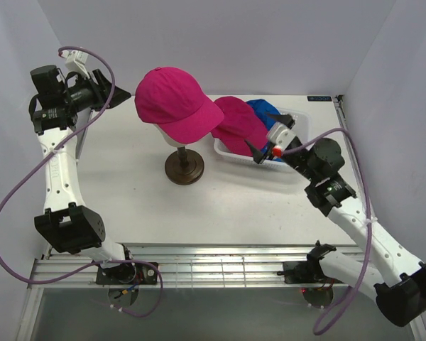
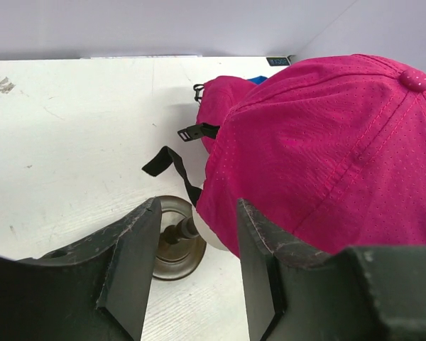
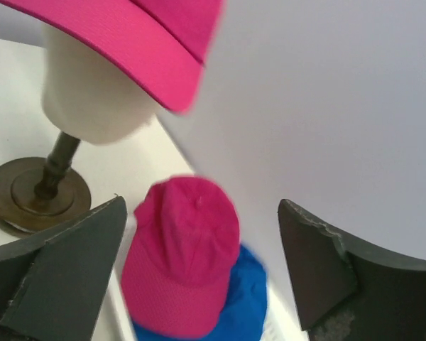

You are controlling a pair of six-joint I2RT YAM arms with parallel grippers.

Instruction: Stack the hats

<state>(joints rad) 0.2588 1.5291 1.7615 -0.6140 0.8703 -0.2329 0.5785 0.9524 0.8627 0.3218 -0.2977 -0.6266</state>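
We are hovering our right gripper [image 3: 200, 204], wide open and empty, above the pink hat [image 3: 181, 263] lying at upper centre.

We take this for a robotics lab: a white worktop [image 1: 135, 206] boxed in by plain pale walls [image 1: 234, 42] from nine to three o'clock, with the cabled left arm [image 1: 57, 167] and right arm [image 1: 362, 227] bolted to a metal rail [image 1: 220, 268] at six.
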